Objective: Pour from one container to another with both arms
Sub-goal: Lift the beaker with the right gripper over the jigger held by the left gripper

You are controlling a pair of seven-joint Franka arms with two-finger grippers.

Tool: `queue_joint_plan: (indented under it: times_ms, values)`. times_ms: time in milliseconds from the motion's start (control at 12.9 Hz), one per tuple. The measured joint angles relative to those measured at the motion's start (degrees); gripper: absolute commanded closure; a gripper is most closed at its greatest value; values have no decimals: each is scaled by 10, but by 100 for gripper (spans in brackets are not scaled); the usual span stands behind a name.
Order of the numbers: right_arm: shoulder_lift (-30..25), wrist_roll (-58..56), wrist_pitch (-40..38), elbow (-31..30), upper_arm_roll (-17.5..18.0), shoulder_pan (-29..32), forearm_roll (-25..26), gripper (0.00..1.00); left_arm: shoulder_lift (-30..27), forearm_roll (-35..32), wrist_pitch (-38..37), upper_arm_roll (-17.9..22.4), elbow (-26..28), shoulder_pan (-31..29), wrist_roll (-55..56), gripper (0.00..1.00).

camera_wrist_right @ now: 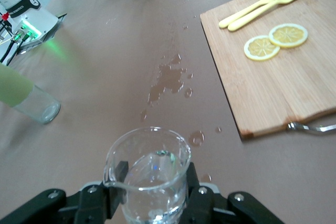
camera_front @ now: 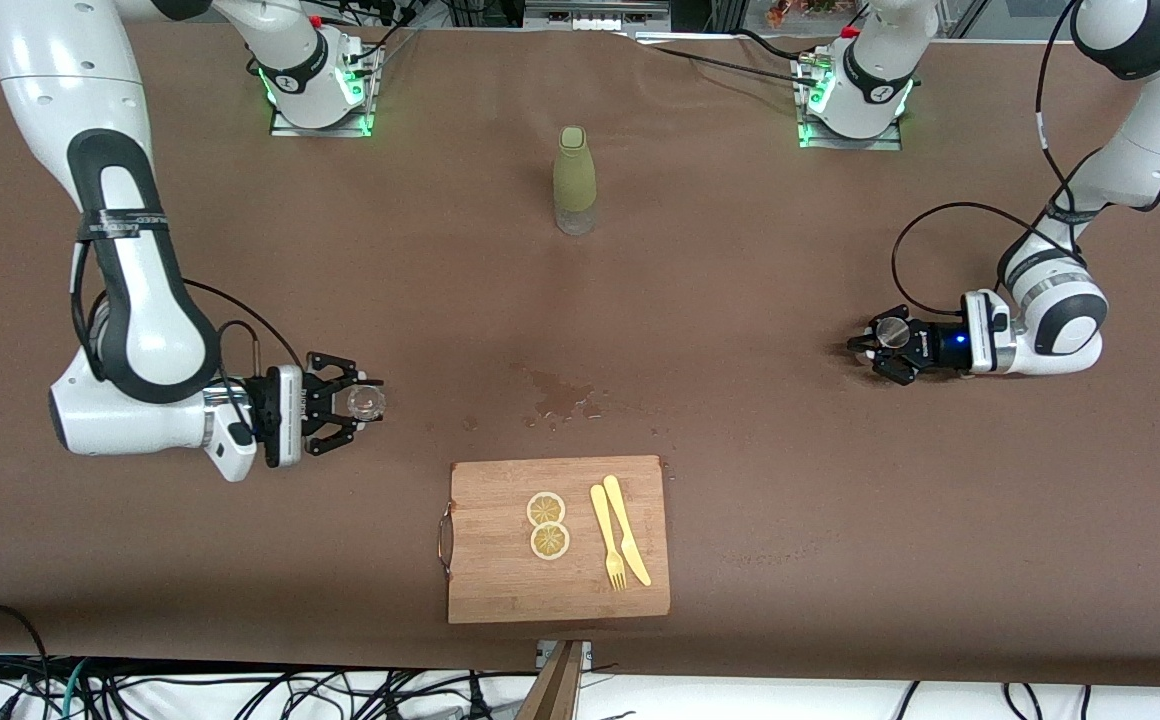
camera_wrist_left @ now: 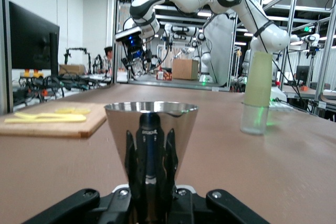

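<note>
We see the right gripper (camera_front: 365,402) pinching a glass (camera_front: 367,401) and the left gripper (camera_front: 878,345) pinching a steel cup (camera_wrist_left: 151,129), each toward its own table end from the cutting board (camera_front: 500,590).

front: high, facing arms | 2 wrists: low, close | shared: cutting board (camera_front: 558,540)

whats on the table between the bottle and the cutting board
A patch of spilled water on otherwise bare tabletop separates the bottle from the cutting board, clearest in the front view.
</note>
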State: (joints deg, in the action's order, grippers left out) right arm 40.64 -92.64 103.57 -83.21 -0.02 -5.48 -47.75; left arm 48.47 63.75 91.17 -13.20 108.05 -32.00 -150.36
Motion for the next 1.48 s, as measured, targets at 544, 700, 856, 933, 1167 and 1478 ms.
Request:
queue_joint_plan:
  times_ms: [544,700,856,933,1167,1478]
  values:
    - [-2,92,36,24,-2,-50,13,65,0,111,156,-107,-6,96,0,100]
    - [-2,110,39,28,-3,-67,23,65,0,154,198,-125,-6,129,0,100]
    - [-2,155,45,37,-11,-97,60,64,0,192,236,-138,-9,160,0,100]
    - [-2,179,56,39,-14,-110,78,64,0,210,242,-140,-13,179,0,100]
    - [0,230,72,39,-37,-157,103,64,1,252,293,-140,-22,235,0,100]
    - [4,293,81,42,-71,-234,111,64,24,274,317,-140,-59,272,0,100]
